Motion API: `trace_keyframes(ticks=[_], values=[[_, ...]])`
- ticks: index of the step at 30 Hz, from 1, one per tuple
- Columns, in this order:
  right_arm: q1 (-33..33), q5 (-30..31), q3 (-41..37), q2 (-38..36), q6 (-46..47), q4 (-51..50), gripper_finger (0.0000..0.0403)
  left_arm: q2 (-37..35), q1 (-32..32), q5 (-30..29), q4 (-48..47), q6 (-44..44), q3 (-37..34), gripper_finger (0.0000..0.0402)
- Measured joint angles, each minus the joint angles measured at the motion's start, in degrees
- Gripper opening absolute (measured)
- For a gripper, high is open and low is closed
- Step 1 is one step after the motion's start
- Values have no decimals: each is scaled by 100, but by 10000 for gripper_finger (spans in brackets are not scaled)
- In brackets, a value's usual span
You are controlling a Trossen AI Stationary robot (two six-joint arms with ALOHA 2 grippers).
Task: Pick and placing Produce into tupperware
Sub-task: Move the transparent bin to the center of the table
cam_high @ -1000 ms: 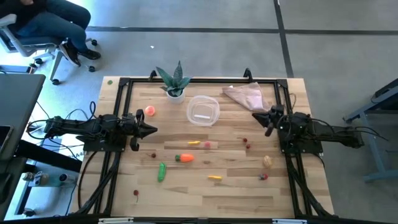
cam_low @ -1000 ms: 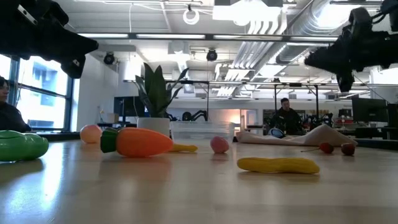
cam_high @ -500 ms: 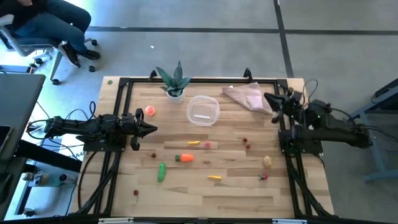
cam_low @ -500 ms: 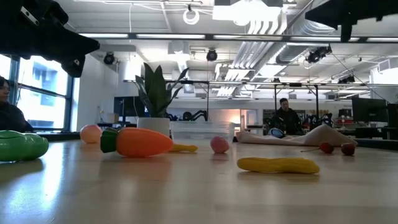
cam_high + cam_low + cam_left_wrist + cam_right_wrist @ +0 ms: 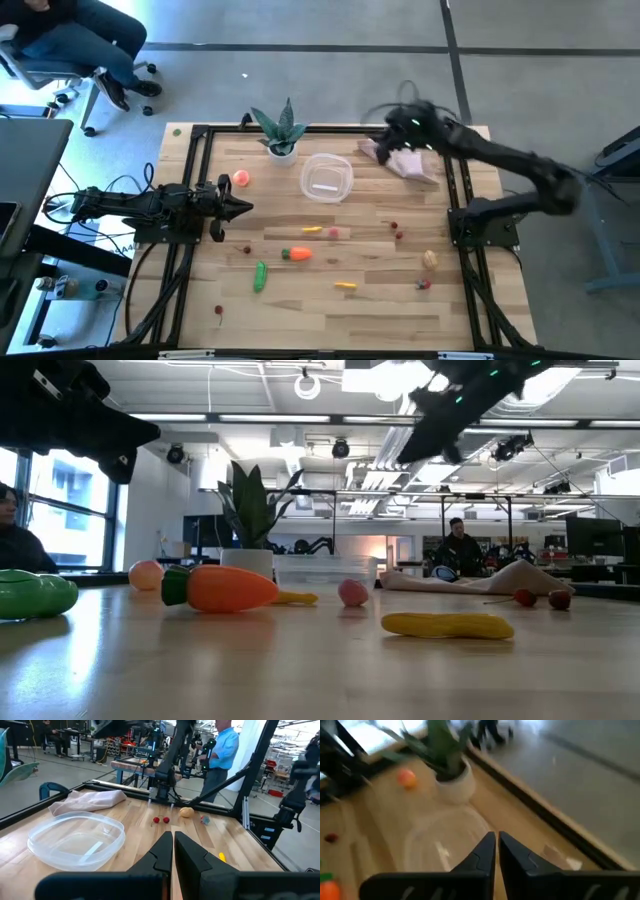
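Observation:
The clear round tupperware (image 5: 327, 177) stands on the table at the far middle; it also shows in the left wrist view (image 5: 75, 837) and the right wrist view (image 5: 445, 845). Produce lies scattered: peach (image 5: 241, 179), carrot (image 5: 297, 254), cucumber (image 5: 260, 276), yellow piece (image 5: 345, 286), potato (image 5: 430, 259), red berries (image 5: 398, 232). My left gripper (image 5: 243, 209) is shut and empty above the table's left side, pointing right. My right gripper (image 5: 392, 130) is shut and empty, high over the pinkish cloth (image 5: 405, 155), pointing toward the tupperware.
A spiky green plant in a white pot (image 5: 281, 130) stands at the far edge, left of the tupperware. A black frame (image 5: 330, 129) runs round the table top. A person sits beyond the far left corner (image 5: 80, 35); a person in a blue shirt stands beyond the table (image 5: 222, 750).
My right gripper has risen from the table's right edge and swung toward the far edge and left, ending high over the cloth and turned toward the tupperware and plant. The produce and tupperware have not moved.

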Motion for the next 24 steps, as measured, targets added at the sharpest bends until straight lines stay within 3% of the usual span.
trace_keyframes(ticks=[7,11,17,24], values=[[17,-138,1424,2203,-362,-962,11,47,0,256,-146,519,375,7],[203,-139,2017,3045,-573,-1339,11,169,0,-65,-620,672,987,7],[498,-136,2422,3723,-743,-1808,11,645,0,-982,-1731,757,1974,7],[1036,-138,2438,3840,-762,-1839,11,1284,2,-1332,-1637,770,2188,7]])
